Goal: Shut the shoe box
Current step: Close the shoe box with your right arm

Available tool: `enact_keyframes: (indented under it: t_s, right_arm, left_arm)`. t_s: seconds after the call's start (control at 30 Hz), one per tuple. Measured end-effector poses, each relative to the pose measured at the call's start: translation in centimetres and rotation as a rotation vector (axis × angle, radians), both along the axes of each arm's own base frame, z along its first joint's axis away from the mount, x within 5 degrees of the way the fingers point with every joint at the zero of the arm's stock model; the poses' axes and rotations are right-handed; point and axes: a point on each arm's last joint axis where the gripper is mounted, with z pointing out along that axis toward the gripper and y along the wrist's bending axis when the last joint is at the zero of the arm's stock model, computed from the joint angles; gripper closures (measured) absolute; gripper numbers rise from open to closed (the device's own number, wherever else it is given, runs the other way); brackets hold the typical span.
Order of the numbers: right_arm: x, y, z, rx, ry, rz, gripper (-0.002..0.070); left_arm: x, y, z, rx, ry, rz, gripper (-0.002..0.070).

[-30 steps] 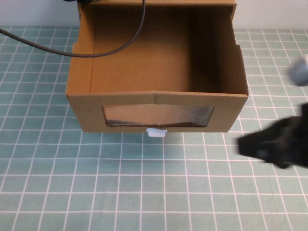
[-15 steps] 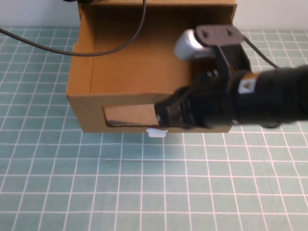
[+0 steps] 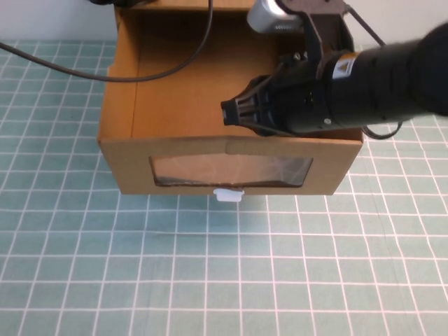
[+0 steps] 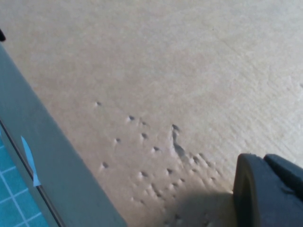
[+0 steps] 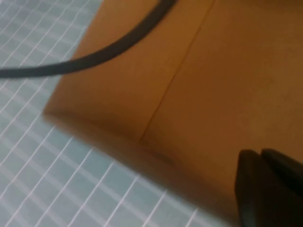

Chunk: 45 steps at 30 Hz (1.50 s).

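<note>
The shoe box [image 3: 119,112] is a brown cardboard drawer pulled out toward me, open on top. Its front has a clear window [image 3: 231,170] with a small white pull tab [image 3: 229,194] below it. My right gripper [image 3: 229,113] hangs over the inside of the drawer, just behind the front wall, fingers together and empty. In the right wrist view the gripper [image 5: 261,184] sits over the drawer's brown floor [image 5: 227,85]. My left gripper [image 4: 265,189] is shut and rests close against dented cardboard [image 4: 156,94]; it is out of the high view.
A black cable [image 3: 175,66] sags across the drawer's back left; it also shows in the right wrist view [image 5: 94,59]. The table is a teal mat with a white grid [image 3: 210,273]. The outer sleeve [image 3: 231,5] lies behind the drawer.
My right arm swung in from the table's right edge, crossed the drawer's front, and now sits farther back, above the drawer's inside. The box has not moved.
</note>
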Motion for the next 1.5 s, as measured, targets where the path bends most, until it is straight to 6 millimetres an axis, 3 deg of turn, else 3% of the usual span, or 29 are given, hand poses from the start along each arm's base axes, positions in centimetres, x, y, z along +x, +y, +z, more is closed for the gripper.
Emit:
enact_keyframes:
  t_s: [0.2,0.4,0.67,1.03,1.27,1.5]
  right_arm:
    - [-2.3,-0.2,2.0,-0.054,0.093,0.158,0.0687]
    - [-3.3,-0.5,1.4,-0.124,0.186,0.219,0.0687]
    - [-0.8,0.8,-1.0,-0.134,0.177,0.172,0.0687]
    - [1.5,0.6,-0.3,-0.038,0.036,0.055,0.0687]
    - [4.6,-0.2,-0.5,0.020,-0.015,-0.042,0.0687]
    - [8.1,0.2,-0.6,0.072,-0.022,-0.073,0.0687]
  left_arm:
    - [0.0,0.0,0.0,0.001,0.003,-0.002,0.0680]
    - [0.0,0.0,0.0,0.001,0.004,-0.004,0.0680]
    - [-0.1,0.0,0.0,0.003,0.009,-0.009,0.0680]
    - [-0.2,0.0,0.0,0.005,0.014,-0.015,0.0680]
    - [-0.3,-0.1,0.1,0.006,0.018,-0.020,0.0680]
    - [-0.3,-0.1,0.1,0.006,0.018,-0.020,0.0680]
